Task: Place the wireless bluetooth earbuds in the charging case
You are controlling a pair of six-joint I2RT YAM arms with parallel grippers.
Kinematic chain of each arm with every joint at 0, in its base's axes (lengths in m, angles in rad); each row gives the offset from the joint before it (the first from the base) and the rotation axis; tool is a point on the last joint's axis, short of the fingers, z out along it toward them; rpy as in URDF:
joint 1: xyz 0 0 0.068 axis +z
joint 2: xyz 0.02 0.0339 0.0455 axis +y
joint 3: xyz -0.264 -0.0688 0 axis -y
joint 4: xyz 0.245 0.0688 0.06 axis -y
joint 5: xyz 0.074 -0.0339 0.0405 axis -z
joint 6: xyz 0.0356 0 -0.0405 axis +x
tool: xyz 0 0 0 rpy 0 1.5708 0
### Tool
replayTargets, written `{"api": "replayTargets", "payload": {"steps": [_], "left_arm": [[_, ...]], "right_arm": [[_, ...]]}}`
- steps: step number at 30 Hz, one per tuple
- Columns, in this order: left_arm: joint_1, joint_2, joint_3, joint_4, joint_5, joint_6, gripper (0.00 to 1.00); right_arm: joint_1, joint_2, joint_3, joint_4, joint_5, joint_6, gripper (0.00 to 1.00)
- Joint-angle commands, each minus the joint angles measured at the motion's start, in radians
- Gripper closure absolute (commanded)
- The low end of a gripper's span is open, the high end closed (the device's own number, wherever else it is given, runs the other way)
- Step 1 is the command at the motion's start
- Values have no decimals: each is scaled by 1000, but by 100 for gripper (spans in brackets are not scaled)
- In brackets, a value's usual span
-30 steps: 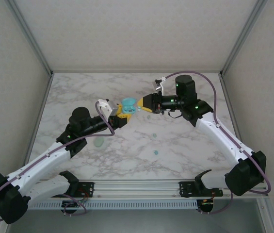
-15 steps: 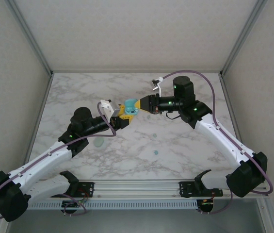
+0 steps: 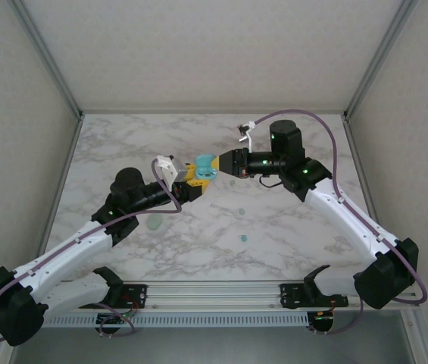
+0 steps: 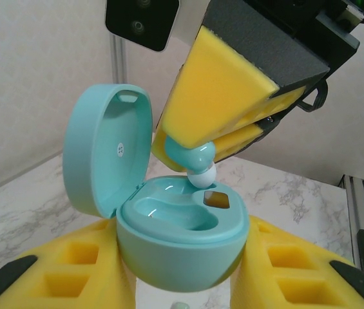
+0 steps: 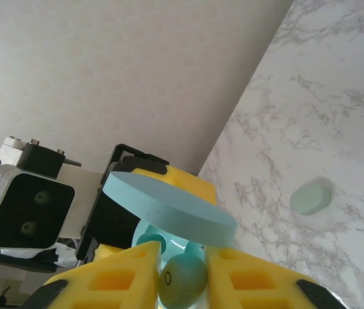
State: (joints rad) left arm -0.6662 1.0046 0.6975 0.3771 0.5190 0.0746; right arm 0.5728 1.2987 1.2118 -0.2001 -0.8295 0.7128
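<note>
Bud held over open case
L gripper (image 4: 182,278) is closed on the pale teal oval plastic charging case (image 4: 180,239), its lid (image 4: 107,149) open, standing up. R gripper (image 4: 191,151) pinches a small teal earbud w/ white tip (image 4: 198,164) between yellow foam pads (image 4: 227,90), just above the case's well; contact w/ case: cannot tell.

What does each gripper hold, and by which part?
Left gripper: the open charging case, by its lower shell. Right gripper: one teal earbud, by its body.
</note>
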Motion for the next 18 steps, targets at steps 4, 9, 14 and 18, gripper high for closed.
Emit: {"api": "replayTargets", "payload": {"steps": [4, 9, 14, 18], "left_arm": [[-13, 5, 26, 59, 30, -19, 81], [-13, 11, 28, 69, 29, -25, 81], [-13, 9, 22, 90, 19, -36, 82], [-13, 9, 23, 99, 21, -45, 82]], "right_arm": [[10, -21, 20, 24, 25, -14, 76], [15, -23, 6, 56, 32, 8, 77], [17, -26, 12, 4, 48, -21, 75], [19, -25, 22, -45, 69, -52, 72]]}}
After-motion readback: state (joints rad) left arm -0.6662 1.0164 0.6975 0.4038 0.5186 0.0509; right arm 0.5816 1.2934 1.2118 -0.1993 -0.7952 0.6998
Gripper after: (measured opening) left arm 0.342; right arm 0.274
